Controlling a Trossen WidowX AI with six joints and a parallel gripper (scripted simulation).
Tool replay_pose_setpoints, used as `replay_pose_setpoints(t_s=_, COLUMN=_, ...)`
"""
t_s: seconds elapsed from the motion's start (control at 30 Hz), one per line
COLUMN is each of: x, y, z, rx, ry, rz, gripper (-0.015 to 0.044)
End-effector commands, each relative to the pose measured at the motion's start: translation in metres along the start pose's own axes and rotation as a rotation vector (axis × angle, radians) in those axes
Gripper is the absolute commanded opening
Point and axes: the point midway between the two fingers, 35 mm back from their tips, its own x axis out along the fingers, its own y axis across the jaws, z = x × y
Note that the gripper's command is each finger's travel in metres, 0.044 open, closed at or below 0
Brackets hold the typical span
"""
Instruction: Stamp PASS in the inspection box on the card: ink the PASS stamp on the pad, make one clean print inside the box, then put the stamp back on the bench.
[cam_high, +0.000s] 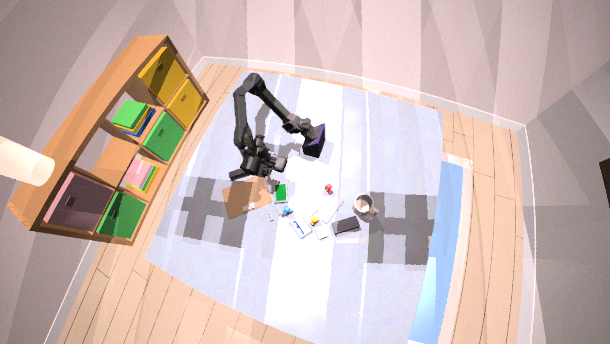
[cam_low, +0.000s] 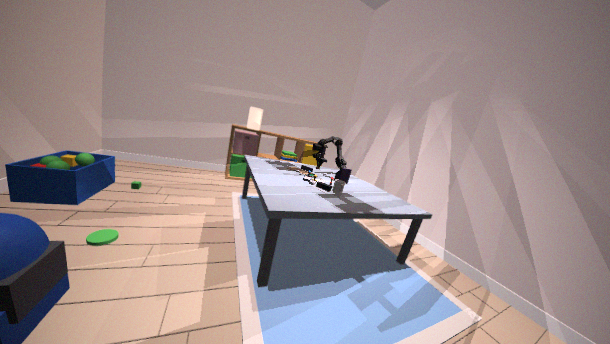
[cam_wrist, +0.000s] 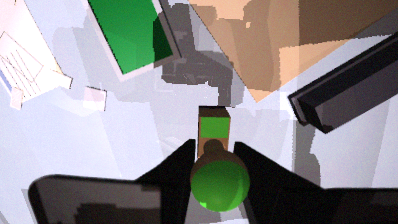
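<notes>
My gripper (cam_wrist: 214, 147) is shut on a stamp (cam_wrist: 220, 186) with a round green knob, a brown body and a green patch. The stamp appears raised above the table; its underside is hidden. The green ink pad (cam_high: 281, 192) (cam_wrist: 131, 35) lies open, up and left of the stamp in the wrist view. A pale card (cam_wrist: 19, 62) with a printed rectangle and lines is partly in view at the wrist view's left edge. Glare washes out that area in the top view, and I cannot tell whether the box bears a print.
A brown sheet (cam_high: 245, 197) (cam_wrist: 260, 45) lies beside the pad. A long black object (cam_wrist: 350, 87) is right of the stamp. Small red (cam_high: 328, 189), blue (cam_high: 287, 210) and yellow (cam_high: 314, 220) knobbed items, a black block (cam_high: 346, 226) and a mug (cam_high: 363, 204) stand farther off.
</notes>
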Motion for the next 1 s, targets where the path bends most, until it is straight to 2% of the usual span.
replay_pose_setpoints(t_s=0.0, x=-0.003, y=-0.001, z=0.000, rx=0.002, ry=-0.001, rz=-0.007, gripper=0.0000)
replay_pose_setpoints(t_s=0.27, x=-0.006, y=0.000, z=0.002, rx=0.002, ry=-0.001, rz=-0.008, gripper=0.0000)
replay_pose_setpoints(t_s=0.97, x=-0.010, y=0.057, z=0.065, rx=0.004, ry=-0.004, rz=-0.005, gripper=0.0000)
